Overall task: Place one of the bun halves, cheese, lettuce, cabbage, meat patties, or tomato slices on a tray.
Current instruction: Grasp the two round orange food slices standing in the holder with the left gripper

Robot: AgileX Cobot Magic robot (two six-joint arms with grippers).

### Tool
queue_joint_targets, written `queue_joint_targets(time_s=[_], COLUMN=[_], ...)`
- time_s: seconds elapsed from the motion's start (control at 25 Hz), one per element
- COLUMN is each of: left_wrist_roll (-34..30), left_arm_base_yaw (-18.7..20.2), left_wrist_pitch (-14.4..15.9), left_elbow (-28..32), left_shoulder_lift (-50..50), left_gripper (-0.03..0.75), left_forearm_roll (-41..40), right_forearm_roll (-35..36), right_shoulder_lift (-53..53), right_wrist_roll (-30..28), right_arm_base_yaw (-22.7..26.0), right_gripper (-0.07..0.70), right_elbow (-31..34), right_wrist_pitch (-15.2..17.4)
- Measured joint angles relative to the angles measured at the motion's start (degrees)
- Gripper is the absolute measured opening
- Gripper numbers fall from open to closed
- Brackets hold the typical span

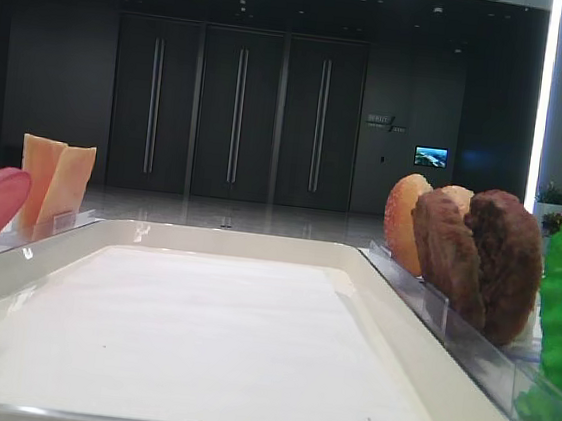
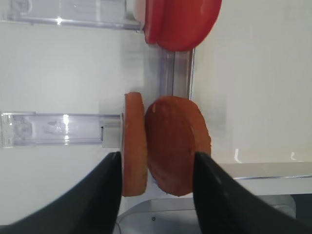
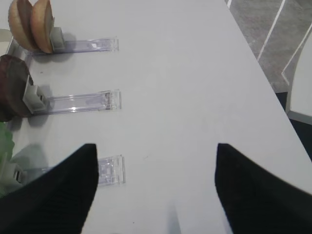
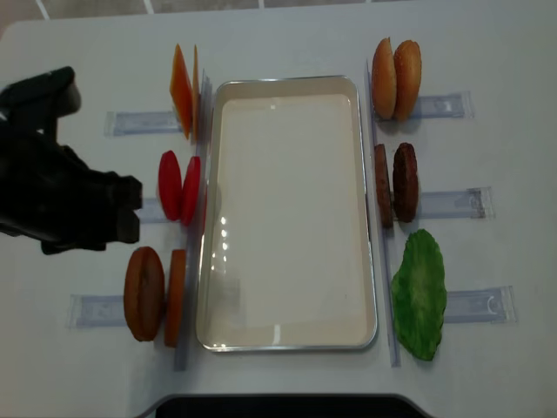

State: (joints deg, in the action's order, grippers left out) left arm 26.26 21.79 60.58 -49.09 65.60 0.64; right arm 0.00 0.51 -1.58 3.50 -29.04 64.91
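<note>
Left gripper (image 2: 156, 163) jaws spread, two orange bun halves (image 2: 165, 146) between fingertips, ungripped; right gripper (image 3: 153, 161) jaws apart over bare table (image 3: 195, 73).

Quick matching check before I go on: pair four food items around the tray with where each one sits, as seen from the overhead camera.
Things:
1. cheese
2. tomato slices
3. meat patties
4. lettuce

Places in the overhead view:
A. right of the tray, middle rack
B. left of the tray, far rack
C. right of the tray, near rack
D. left of the tray, middle rack

Pairs: 1-B, 2-D, 3-A, 4-C
</note>
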Motion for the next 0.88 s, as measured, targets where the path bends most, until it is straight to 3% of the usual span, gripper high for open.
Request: queue_joint_targets(time_s=[0.16, 0.28, 0.88], left_wrist_roll=[7.62, 10.65, 12.26], left_arm_base_yaw=[8.59, 11.88, 12.54], left_wrist_pitch=[-0.40, -1.97, -3.66], left_elbow=[0.00, 0.00, -0.04], left_shoulder_lift=[4.30, 6.84, 17.43], left_gripper=[0.367, 0.374, 0.400], left_forearm_roll=[-2.07, -2.24, -4.37], right_forearm_roll=[0.00, 0.00, 0.00], right_shoulder_lift=[0.00, 0.00, 0.00], right_wrist_roll=[0.00, 0.00, 0.00], right_arm_base_yaw=[0.00, 0.00, 0.00], right_gripper=[0.482, 0.482, 0.482], right_elbow=[0.00, 0.00, 0.00], right_wrist_pitch=[0.00, 0.00, 0.00])
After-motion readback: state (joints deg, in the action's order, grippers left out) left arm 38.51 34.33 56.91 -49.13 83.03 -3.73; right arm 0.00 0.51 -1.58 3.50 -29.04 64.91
